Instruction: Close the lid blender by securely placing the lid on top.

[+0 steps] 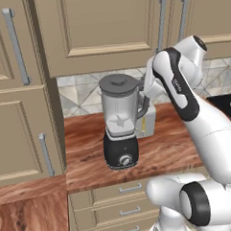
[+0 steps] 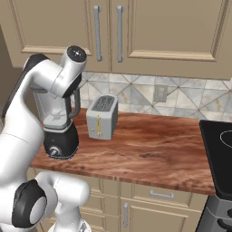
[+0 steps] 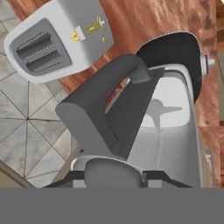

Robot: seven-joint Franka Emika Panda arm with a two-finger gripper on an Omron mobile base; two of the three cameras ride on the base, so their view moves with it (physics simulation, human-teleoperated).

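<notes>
- The gripper (image 1: 144, 87) is sitting just beside the jar's rim, its jaws well apart; whether they are pinching the lid's side tab or nothing at all, I cannot tell.
- The lid (image 1: 118, 81) is resting on the mouth of the blender (image 1: 120, 122), looking level from the left base view.
- If the fingers are gripping the tab, pulling away sideways is risking dragging the lid off or tilting it.
- Pushing toward the jar is risking nudging the blender along the counter (image 1: 90, 147), or tipping it.
- The toaster (image 2: 102, 117) is standing near, so a wide swing is risking a knock.
</notes>
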